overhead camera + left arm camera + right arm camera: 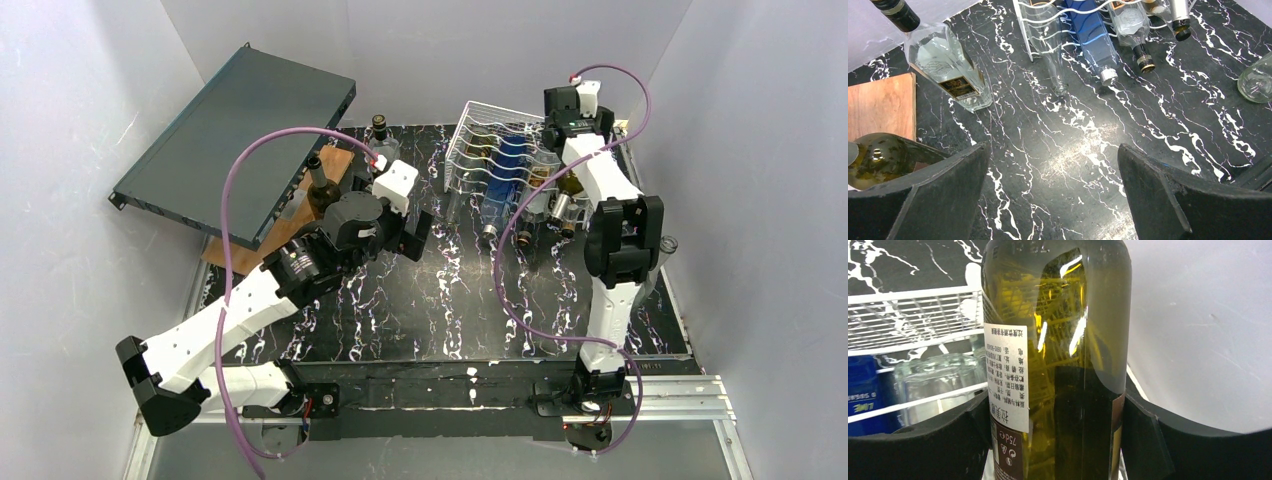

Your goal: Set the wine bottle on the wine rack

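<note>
**Wine bottle gripped at the rack.** An olive-green wine bottle point(1063, 340) is held by the right pincer point(1055, 400), whose fingers are pressed against both its sides beside a white back label (printed in Chinese characters). The bottle is seen at the right end of the white wire wine rack point(480, 115), at the far side of the black marbled bench point(440, 300). Whether it rests in a cradle cannot be told. A blue bottle point(1090, 35) and several clear ones are laid in the rack alongside. The left pincer point(1053, 150) is spread to its widest over the middle of the bench, with nothing between its fingers. A dark green bottle point(883, 157) is seen just beside its left finger, by a wooden board point(880, 105). A square clear bottle point(948, 65) stands near the board.
</note>
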Motion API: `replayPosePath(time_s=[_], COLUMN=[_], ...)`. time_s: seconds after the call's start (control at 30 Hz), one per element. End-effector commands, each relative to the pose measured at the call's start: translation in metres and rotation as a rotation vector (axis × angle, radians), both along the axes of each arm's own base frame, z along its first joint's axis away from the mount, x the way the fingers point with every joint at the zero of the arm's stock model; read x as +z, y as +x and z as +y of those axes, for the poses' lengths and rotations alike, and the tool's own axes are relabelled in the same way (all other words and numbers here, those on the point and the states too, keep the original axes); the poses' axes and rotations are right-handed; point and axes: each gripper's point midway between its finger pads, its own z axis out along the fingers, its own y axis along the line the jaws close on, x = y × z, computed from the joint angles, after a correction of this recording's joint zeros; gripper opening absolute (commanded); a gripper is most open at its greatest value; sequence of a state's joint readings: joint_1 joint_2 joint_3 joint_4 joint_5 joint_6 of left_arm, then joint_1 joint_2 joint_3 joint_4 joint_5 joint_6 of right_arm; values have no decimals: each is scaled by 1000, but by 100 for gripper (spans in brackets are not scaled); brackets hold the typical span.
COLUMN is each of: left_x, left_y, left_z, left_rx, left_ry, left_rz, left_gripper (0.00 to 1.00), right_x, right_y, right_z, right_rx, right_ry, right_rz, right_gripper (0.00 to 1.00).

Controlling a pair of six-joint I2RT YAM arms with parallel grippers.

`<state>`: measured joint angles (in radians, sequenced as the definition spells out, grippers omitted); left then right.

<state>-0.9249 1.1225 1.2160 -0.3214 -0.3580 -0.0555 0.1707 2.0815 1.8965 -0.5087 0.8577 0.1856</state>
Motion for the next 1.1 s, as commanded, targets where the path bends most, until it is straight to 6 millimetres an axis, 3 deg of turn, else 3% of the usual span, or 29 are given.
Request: replayPosePath(time_s=[0.0,0.27,0.4,0.5,0.63,0.7,0.93,1.07], left_x=[-5,-8,-8,-9,-8,-8,-9,-8], left_y=[2,1,1,1,1,1,1,0], left_z=[0,-2,-2,-2,-3,-3,-4,-4], left_rx=[7,1,0,-1,-3,-5,-7,-12], left_ry=[2,4,3,4,3,2,2,-3], left_rz=[7,16,16,19,19,21,24,27], left_gripper=[100,99,99,99,99,99,99,99], right_x=[17,11,2,-2,-3,-3,8,4], right_y=[10,10,6,5,4,4,-9,-13], right_z=[-14,-10,-9,-8,-7,-5,-3,-3], right_rx=[2,63,64,63,63,71,72,81], right_ry=[-38,-9,2,10,9,17,49,47], right_rz=[-53,-35,-17,3,43,66,43,60], right_gripper=[1,2,23,33,55,61,62,60])
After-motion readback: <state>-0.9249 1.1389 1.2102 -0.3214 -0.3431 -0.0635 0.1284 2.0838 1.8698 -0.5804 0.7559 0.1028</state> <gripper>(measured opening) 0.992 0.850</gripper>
